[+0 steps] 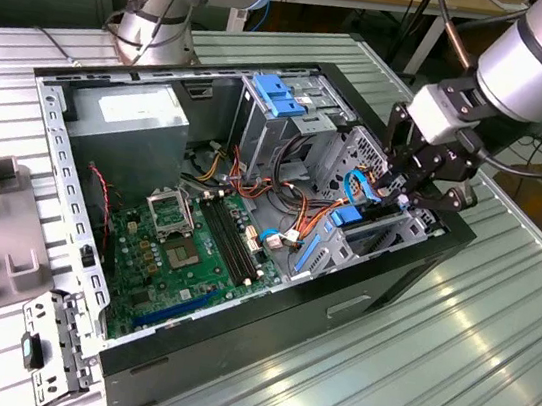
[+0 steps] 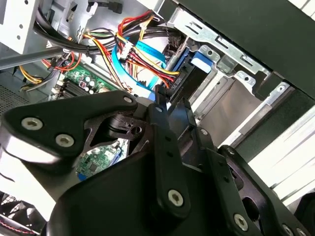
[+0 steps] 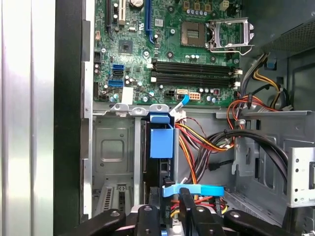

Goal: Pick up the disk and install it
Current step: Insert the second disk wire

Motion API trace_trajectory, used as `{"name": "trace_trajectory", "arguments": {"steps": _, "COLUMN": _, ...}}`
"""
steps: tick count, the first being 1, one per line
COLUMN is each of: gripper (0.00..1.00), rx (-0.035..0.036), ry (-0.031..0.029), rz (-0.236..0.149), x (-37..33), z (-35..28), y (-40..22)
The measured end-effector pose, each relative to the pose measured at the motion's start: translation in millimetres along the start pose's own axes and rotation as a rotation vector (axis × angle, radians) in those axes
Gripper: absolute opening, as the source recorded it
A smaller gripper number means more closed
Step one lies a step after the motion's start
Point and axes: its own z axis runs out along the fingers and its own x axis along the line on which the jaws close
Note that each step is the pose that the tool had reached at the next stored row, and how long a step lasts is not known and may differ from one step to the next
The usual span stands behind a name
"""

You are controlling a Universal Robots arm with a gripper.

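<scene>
The disk stands on edge in the drive cage at the front of the open computer case, its blue carrier tab showing on top. In the exterior view the disk sits low in the cage at the case's right end. My gripper reaches down into that cage. In both wrist views my black fingers close on either side of the disk's near end, and the gripper is still part open. Most of the drive body is hidden inside the slot.
Bundled red, yellow and black cables run right beside the disk. The motherboard fills the case floor, with a grey power supply box behind. A bare blue bracket tops the upper cage. A loose metal plate lies outside.
</scene>
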Motion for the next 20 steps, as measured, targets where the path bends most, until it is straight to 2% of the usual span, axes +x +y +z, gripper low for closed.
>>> {"name": "trace_trajectory", "arguments": {"steps": 4, "gripper": 0.29, "rx": 0.0, "ry": -0.0006, "rz": 0.0, "x": -2.0, "z": -0.1, "y": -0.1}}
{"name": "trace_trajectory", "arguments": {"steps": 7, "gripper": 0.11, "rx": 0.0, "ry": -0.0008, "rz": 0.0, "x": -3.3, "z": 0.6, "y": -0.1}}
{"name": "trace_trajectory", "arguments": {"steps": 10, "gripper": 0.11, "rx": -0.0013, "ry": -0.0011, "rz": 0.0, "x": -2.9, "z": 3.9, "y": 0.0}}
{"name": "trace_trajectory", "arguments": {"steps": 15, "gripper": 0.11, "rx": -0.0081, "ry": -0.0003, "rz": 0.001, "x": -1.3, "z": 13.5, "y": -0.2}}
{"name": "trace_trajectory", "arguments": {"steps": 20, "gripper": 0.11, "rx": -0.0092, "ry": -0.0009, "rz": 0.001, "x": -0.3, "z": 16.1, "y": -0.2}}
